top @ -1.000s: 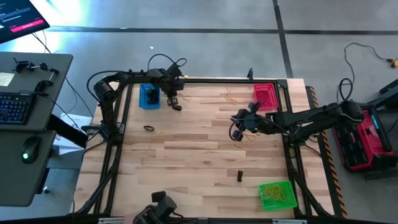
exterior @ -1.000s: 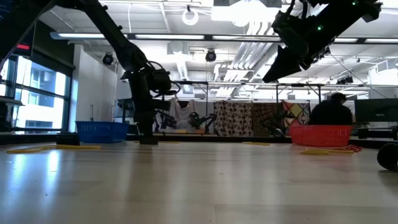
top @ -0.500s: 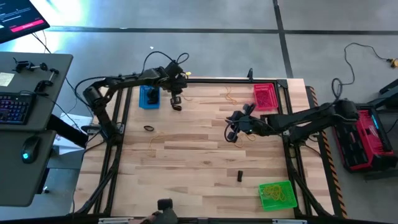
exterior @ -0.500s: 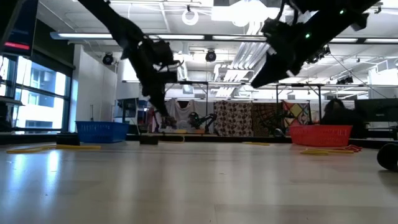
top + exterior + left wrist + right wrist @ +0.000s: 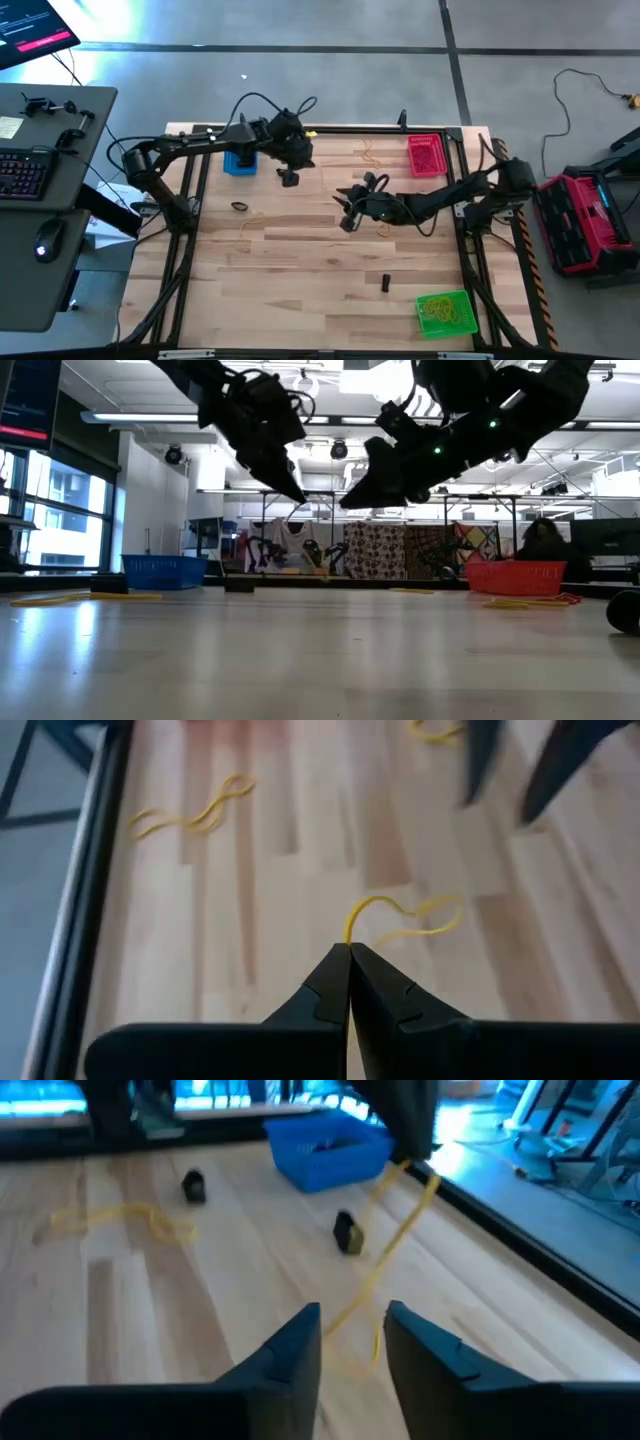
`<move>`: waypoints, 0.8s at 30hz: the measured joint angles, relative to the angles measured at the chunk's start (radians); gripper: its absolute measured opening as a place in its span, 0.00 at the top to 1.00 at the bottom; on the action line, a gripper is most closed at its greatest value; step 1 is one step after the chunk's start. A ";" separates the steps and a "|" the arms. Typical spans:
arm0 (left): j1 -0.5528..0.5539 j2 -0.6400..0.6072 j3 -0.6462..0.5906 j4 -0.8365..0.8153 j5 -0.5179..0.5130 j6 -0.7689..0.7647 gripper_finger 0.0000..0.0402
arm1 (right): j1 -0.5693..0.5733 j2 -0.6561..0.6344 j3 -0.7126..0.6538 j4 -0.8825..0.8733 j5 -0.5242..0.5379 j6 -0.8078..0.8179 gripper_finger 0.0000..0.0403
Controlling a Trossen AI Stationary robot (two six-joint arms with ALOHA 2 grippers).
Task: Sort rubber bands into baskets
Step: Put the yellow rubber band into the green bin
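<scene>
Both arms have swung toward the table's (image 5: 300, 280) middle since the earlier frame. A yellow rubber band (image 5: 400, 918) dangles, pinched in the left tool (image 5: 349, 955), above the wood. Right tool (image 5: 352, 1320) hangs nearby, fingers apart. Blue basket (image 5: 238, 160), red basket (image 5: 425, 156) and green basket (image 5: 446, 312) sit at the edges.

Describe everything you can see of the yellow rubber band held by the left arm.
The yellow rubber band is a thin, soft loop, pinched at one end by the left gripper, whose jaws are shut on it. The rest curls forward in loose waves, seen against the wooden table. In the right wrist view it hangs as a long slanted strand. Whether its free end touches the wood cannot be told.
</scene>
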 joint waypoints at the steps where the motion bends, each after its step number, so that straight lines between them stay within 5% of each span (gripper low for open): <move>1: -0.017 0.000 0.000 0.004 0.000 -0.004 1.00 | -0.005 0.013 0.000 0.032 0.003 0.000 0.72; 7: -0.100 -0.002 0.000 0.039 -0.012 -0.037 1.00 | -0.032 0.045 0.000 0.123 0.021 0.034 0.63; 18: -0.187 -0.001 0.000 0.079 -0.025 -0.059 1.00 | -0.034 0.046 0.000 0.167 -0.021 0.053 0.62; 24: -0.206 -0.001 0.000 0.075 -0.027 -0.072 1.00 | -0.014 0.046 0.000 0.167 -0.006 0.053 0.77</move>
